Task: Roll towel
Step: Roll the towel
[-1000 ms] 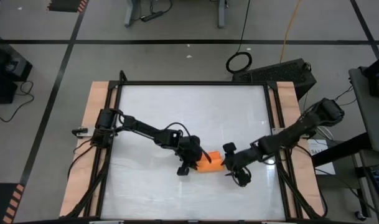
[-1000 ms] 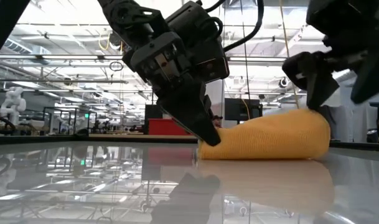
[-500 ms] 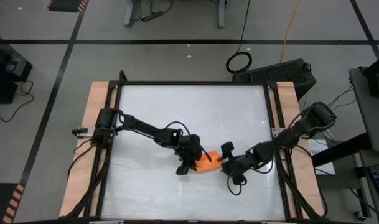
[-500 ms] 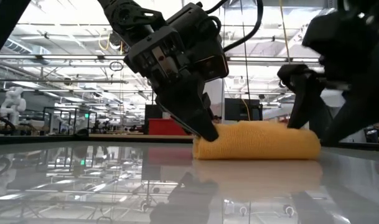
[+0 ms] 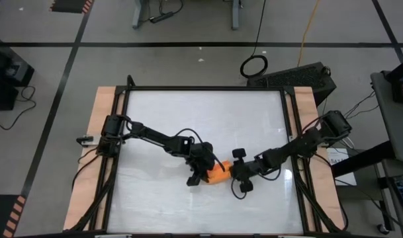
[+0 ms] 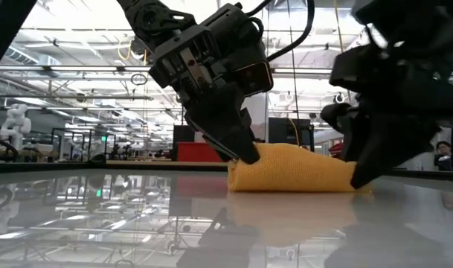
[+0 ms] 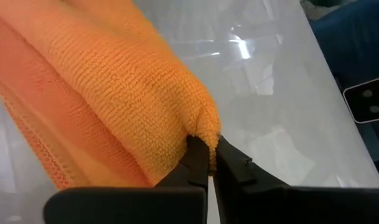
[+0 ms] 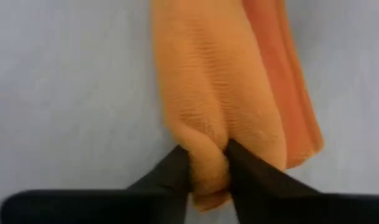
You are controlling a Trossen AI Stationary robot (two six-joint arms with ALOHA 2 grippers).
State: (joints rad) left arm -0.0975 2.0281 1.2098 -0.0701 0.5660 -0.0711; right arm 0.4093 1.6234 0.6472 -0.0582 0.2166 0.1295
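Note:
The orange towel (image 5: 219, 173) lies rolled up into a short, thick bundle on the glossy white table (image 5: 188, 119), a little near of its middle. In the low view the towel (image 6: 297, 173) rests on its long underside. My left gripper (image 5: 202, 174) is shut on its left end. My right gripper (image 5: 237, 173) is closing on its right end. The two arms reach in from opposite table sides and face each other across the roll. My left gripper pinches a small pucker of cloth at the roll's left end (image 7: 203, 126) between its two shut fingertips (image 7: 198, 155). It slants down from the table's left. The roll lies on the table. How many layers it has, I cannot tell. My right gripper is closing on a bunched fold at the roll's right end (image 8: 208, 152) between its two fingers (image 8: 177, 163), coming from the table's right and slanting down. The cloth bulges out between the fingers. That end rests on the table (image 6: 358, 182).
Wooden side rails (image 5: 98, 132) and a black frame border the table. A black cable ring (image 5: 254, 65) and a dark case (image 5: 307, 76) lie on the floor beyond the far edge. A person (image 6: 442, 152) shows far off in the room behind.
My right gripper has moved toward the table's left and down to the towel's right end, and is closing on it. That end already lay on the table a second ago, and the roll now looks shorter. My left gripper has kept its hold.

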